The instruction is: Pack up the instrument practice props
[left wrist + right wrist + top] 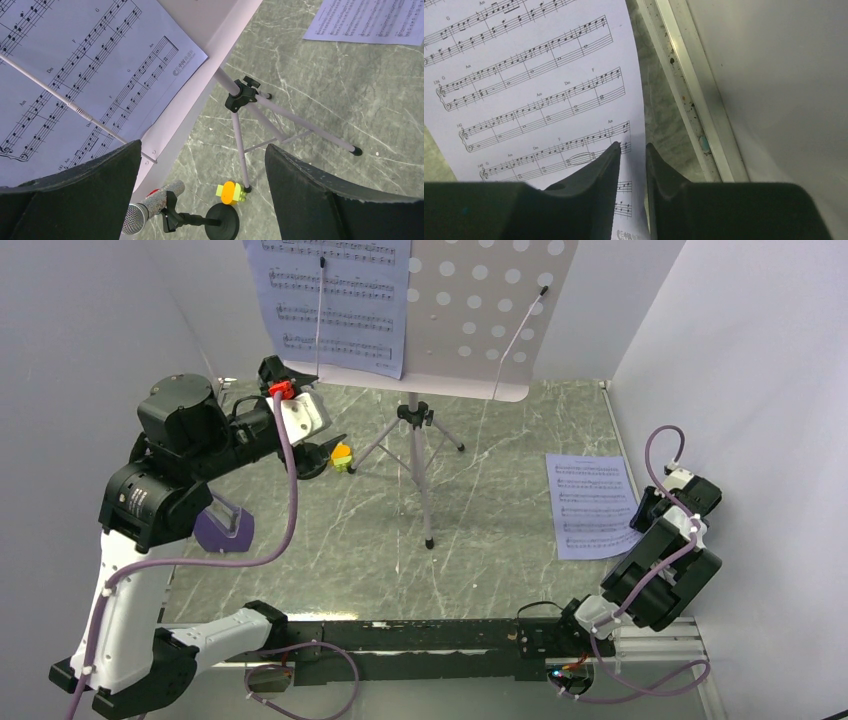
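The grey perforated music stand (480, 310) stands on its tripod (415, 440) at the back and carries one white sheet-music page (335, 300). A second page (592, 505) lies flat on the table at the right. My right gripper (645, 518) is low at that page's right edge. In the right wrist view its fingers (632, 146) stand a narrow gap apart with the page edge (549, 90) between them. My left gripper (298, 410) is open and empty above the silver microphone (150, 205) and the orange-and-yellow-green block (231, 192). The purple metronome (222, 525) sits at the left.
White walls close in the table on the left, back and right. A metal rail (694, 90) runs along the right wall just beyond the loose page. A tripod foot (247, 188) touches the block. The microphone's black round base (223, 220) stands next to the block.
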`<action>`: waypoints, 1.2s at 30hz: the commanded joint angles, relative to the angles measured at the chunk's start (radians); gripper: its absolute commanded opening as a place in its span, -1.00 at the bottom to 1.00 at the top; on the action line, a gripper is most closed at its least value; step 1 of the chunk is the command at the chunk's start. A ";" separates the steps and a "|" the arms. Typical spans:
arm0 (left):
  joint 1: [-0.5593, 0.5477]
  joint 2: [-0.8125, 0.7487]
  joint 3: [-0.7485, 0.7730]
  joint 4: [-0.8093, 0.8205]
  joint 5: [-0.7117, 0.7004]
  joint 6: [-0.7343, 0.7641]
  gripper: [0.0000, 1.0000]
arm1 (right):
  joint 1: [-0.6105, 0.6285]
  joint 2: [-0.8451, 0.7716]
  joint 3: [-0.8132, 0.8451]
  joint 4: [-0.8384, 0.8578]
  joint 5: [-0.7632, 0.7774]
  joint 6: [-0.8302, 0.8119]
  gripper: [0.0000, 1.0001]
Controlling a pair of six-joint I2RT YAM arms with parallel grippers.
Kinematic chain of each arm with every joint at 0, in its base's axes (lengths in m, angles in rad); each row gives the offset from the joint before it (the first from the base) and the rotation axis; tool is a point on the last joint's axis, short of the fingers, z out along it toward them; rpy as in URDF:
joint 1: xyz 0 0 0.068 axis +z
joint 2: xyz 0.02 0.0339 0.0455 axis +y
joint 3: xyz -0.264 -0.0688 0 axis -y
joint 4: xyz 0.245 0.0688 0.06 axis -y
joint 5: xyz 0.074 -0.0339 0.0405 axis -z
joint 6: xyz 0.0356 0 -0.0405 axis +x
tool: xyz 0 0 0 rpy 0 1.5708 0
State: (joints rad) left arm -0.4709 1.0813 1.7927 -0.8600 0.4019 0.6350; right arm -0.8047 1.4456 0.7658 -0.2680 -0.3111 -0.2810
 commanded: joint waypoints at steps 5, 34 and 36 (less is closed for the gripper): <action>0.009 -0.020 0.009 0.016 0.026 -0.018 0.94 | -0.004 -0.123 -0.016 0.041 0.028 -0.011 -0.15; 0.256 -0.118 -0.025 0.215 -0.028 -0.276 0.98 | 0.214 -0.523 0.673 0.251 -0.618 0.797 0.12; 0.256 -0.082 0.003 0.210 0.061 -0.275 0.94 | 0.214 -0.505 0.707 0.443 -0.673 0.967 0.12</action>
State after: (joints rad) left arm -0.2192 0.9485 1.7256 -0.6743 0.3012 0.3775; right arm -0.5903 0.9230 1.3804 -0.1696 -0.8406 0.3122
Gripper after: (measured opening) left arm 0.985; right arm 0.561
